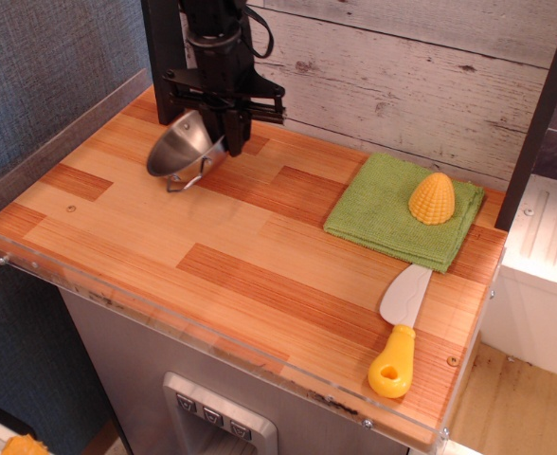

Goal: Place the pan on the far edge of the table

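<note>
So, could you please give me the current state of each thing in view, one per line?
gripper: shut on the pan's rim, near the back wall.
pan: held, tilted on its side, lifted.
green cloth: folded flat on the table.
toy corn: resting on the cloth.
yellow-handled knife: lying flat, blade towards the cloth.

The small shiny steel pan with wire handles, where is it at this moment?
The small shiny steel pan hangs tilted in the black gripper, over the far left part of the striped wooden table, near the plank wall.
</note>
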Controlling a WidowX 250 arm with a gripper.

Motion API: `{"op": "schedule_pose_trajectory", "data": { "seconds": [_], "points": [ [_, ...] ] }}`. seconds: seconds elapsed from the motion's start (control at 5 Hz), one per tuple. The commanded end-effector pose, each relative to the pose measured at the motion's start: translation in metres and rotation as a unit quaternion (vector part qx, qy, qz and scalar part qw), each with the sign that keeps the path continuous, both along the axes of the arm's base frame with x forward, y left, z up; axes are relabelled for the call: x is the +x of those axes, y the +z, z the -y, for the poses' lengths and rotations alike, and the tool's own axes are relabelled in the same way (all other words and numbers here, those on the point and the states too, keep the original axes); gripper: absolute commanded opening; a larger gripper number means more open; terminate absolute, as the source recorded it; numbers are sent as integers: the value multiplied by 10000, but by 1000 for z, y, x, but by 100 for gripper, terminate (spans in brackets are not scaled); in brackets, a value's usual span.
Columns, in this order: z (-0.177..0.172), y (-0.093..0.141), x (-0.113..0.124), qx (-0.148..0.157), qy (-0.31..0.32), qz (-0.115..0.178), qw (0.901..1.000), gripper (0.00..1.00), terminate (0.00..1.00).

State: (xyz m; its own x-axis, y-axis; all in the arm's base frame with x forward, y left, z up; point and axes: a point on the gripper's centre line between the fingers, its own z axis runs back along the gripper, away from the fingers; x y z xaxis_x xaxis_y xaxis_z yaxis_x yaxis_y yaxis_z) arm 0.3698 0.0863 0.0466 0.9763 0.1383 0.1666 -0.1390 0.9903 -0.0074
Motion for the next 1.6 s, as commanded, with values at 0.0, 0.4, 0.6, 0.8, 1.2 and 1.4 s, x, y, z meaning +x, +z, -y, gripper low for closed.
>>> {"op": "schedule_pose_trajectory", "data": {
  "seconds": [0.0,0.4,0.6,0.8,1.2,1.4],
  "points": [
    [2,1,11,27,-58,-49,10000,0,0],
    [3,11,7,-244,10,-42,9997,100,0],
    [9,38,4,-619,-180,289,9975,100,0],
    [14,68,-10,-715,-344,629,9949,100,0],
    [26,86,-64,-351,-645,282,9969,100,0],
    [29,79,-81,-192,-853,-46,9962,100,0]
  ]
}}
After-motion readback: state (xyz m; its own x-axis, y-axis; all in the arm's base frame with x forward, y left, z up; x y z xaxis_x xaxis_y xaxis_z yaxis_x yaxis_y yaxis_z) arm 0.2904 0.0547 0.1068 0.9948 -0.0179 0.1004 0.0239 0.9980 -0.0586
